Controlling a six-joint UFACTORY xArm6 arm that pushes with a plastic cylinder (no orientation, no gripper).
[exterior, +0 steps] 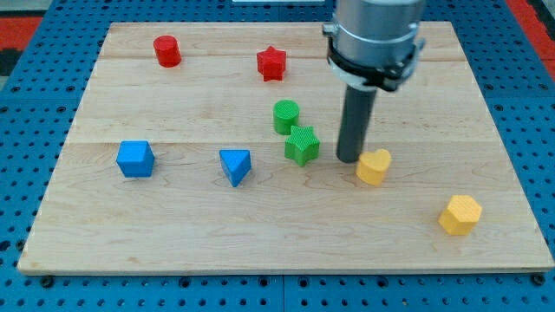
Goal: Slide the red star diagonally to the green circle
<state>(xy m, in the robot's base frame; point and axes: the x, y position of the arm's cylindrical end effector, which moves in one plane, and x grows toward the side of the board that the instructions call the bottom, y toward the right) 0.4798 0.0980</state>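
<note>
A blue pegboard surrounds a pale wooden board [260, 234] that fills most of the view and carries all the blocks. The largest thing over it is the arm's grey metal housing, coming down from the view's top right and ending in a dark rod. My tip [349, 159] rests on the board between the green star [302, 144] on its left and a yellow heart-shaped block [374, 166] just beside it on its right. It has no jaws to open or close and holds nothing; it appears to touch neither block, though the gap to the yellow one is too small to be sure.

The red star [271, 63] sits near the view's top, well apart from my tip. The green circle [286, 116] lies below it and slightly to the right, touching or nearly touching the green star.

Judging by this, the push has not begun: the tip must first get above and to the left of the red star, then drive it down towards the green circle.

Elsewhere lie a yellow hexagon [459, 214] at lower right, a blue cube [135, 159] and blue triangle [235, 165] at left, and a red cylinder [166, 51] at upper left.
</note>
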